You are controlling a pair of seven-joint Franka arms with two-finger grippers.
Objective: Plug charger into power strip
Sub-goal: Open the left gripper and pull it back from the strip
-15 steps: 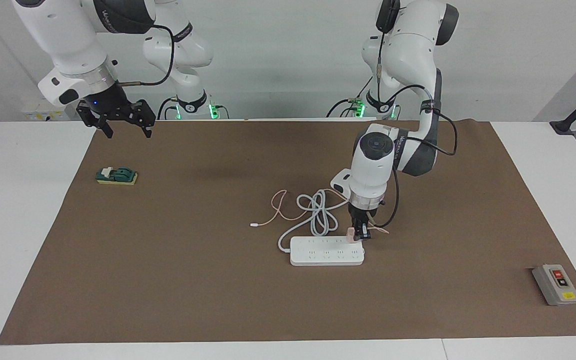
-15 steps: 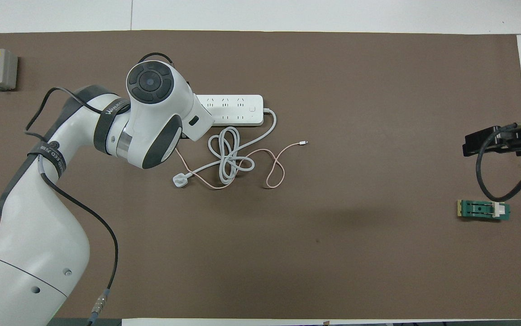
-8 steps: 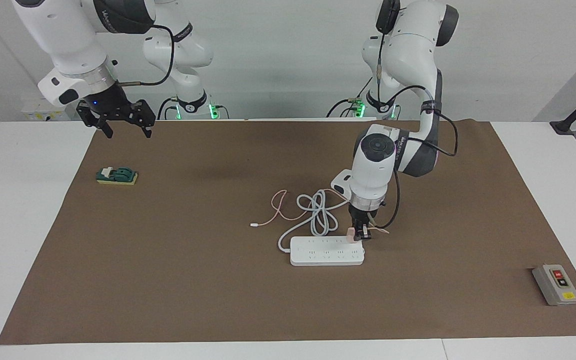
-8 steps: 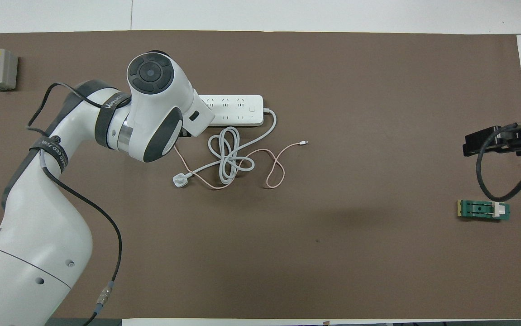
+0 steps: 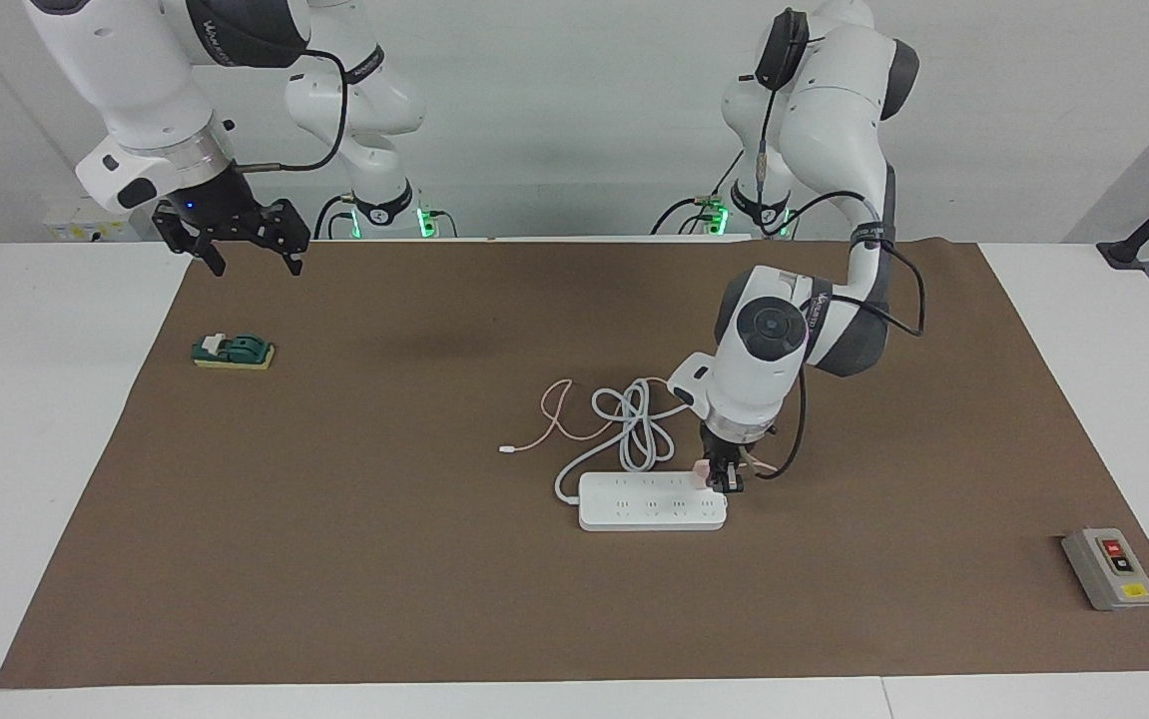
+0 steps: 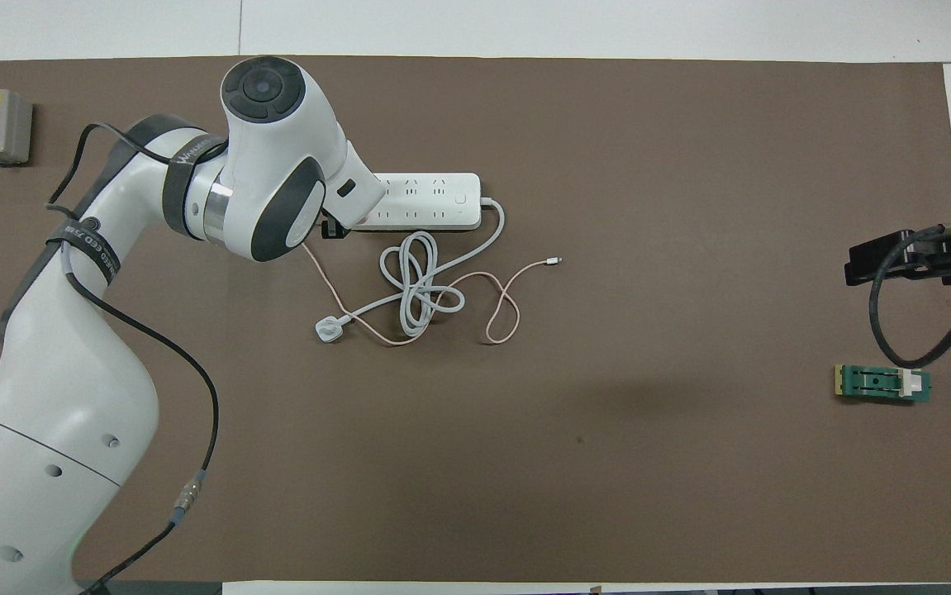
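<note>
since a second ago the left arm has tipped its wrist slightly, keeping the left hand and the charger on the power strip at its end toward the left arm; the right arm has not moved.

the left hand is clenched on the charger, a small pale pink cube. the facing view shows the cube pressed against the strip's top face by the row of sockets nearer to the robots; whether its pins are fully seated cannot be told. the overhead view hides this contact under the arm's white wrist, leaving only a dark bit of the hand at the strip's nearer edge.

the overhead view shows best the thin pink cable trailing from under the wrist toward the robots, looping through the coiled white cord, and ending in a white tip. the white three-pin plug lies nearer to the robots than the strip.

the right hand waits released, raised over the mat's edge. a green block lies on the table toward the right arm's end, a grey switch box toward the left arm's end.
</note>
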